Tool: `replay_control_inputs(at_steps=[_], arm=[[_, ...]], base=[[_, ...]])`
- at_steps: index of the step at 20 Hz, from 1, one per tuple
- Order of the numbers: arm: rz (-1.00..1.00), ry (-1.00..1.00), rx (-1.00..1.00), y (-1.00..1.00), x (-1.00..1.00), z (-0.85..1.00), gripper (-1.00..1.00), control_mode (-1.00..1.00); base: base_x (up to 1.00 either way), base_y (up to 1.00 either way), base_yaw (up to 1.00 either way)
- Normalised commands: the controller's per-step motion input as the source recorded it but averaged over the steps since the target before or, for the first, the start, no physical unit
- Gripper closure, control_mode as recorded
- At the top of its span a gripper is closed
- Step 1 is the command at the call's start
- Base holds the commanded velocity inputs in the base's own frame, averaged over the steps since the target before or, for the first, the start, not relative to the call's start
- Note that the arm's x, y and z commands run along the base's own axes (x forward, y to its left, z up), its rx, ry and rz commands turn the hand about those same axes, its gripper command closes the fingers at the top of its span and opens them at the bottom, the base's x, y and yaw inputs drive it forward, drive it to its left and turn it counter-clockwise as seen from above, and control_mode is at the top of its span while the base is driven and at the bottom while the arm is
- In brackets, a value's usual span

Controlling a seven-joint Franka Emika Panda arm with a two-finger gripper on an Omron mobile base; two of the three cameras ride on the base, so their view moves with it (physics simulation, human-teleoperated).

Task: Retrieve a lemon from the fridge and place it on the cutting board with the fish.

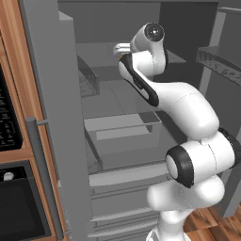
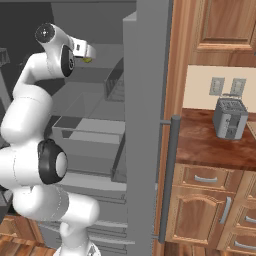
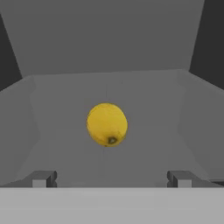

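One lemon point(image 3: 107, 124), ahead of and centred between the spread fingers point(image 3: 41, 178) of the gripper point(image 3: 111, 179), untouched. Judged light, firm, smooth-rinded, prone to rolling. Take hold across its widest middle.

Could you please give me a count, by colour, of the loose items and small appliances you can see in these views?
Yellow: 1, the lemon on the fridge shelf.
Grey metal: 1, the toaster on the counter.
Light brown: 1, the cutting board partly in view on the counter.
Total: 3.

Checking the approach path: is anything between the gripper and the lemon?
No. In the hand view, bare grey fridge shelf lies between the open gripper and the lemon; nothing stands in the way.
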Motion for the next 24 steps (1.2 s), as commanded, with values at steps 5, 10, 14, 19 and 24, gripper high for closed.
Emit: replay_control_inputs(at_steps=[5,10,14,19,24], arm=[[-0.01,0.03,0.0,0.02,0.36,0.0,-1.0,-1.0],[0.0,0.02,0.0,0.0,0.33,-0.07,-1.0,-1.0],[0.0,0.05,0.0,0.0,0.23,-0.14,-1.0,-1.0],[0.0,0.06,0.0,0.0,0.21,-0.11,-1.0,-1.0],[0.0,0.06,0.0,0.0,0.22,0.0,-1.0,-1.0]], base=[[0.0,0.0,0.0],[0.0,0.0,0.0],[0.0,0.0,0.0],[0.0,0.0,0.0],[0.0,0.0,0.0]])
